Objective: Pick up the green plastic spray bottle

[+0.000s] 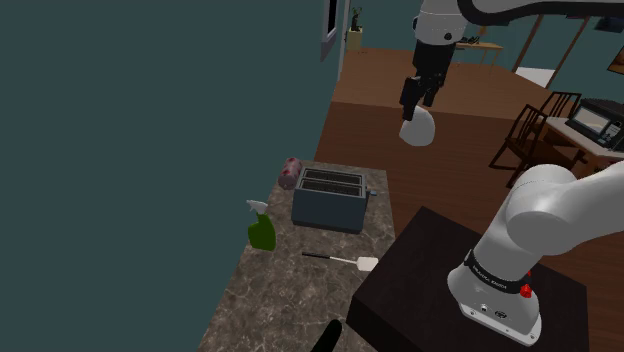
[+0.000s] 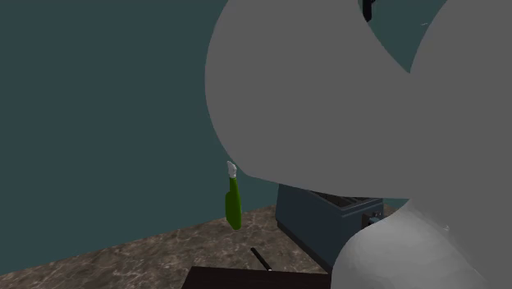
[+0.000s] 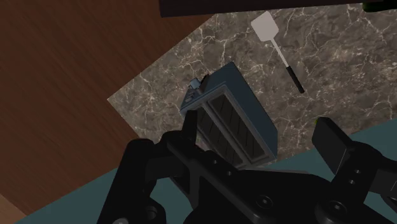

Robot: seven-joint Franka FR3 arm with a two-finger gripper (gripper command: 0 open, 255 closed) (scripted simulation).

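The green spray bottle [image 1: 262,232] with a pale nozzle stands upright on the marble counter [image 1: 290,300], close to the teal wall and just in front of the blue toaster [image 1: 328,197]. From the second exterior view the bottle [image 2: 234,201] is to the left of the toaster [image 2: 328,217]. My gripper [image 1: 417,98] hangs high above the counter, past the toaster's far end and well away from the bottle. In the wrist view the gripper [image 3: 261,137] is open, with the toaster [image 3: 232,114] far below between its fingers. A green sliver [image 3: 316,121] shows beside one finger.
A white spatula [image 1: 345,260] with a black handle lies on the counter between the toaster and the dark stand [image 1: 460,280]. A reddish object [image 1: 290,170] sits behind the toaster. Wooden floor, a chair [image 1: 530,135] and a table lie beyond. The arm's grey body [image 2: 345,98] blocks much of the second exterior view.
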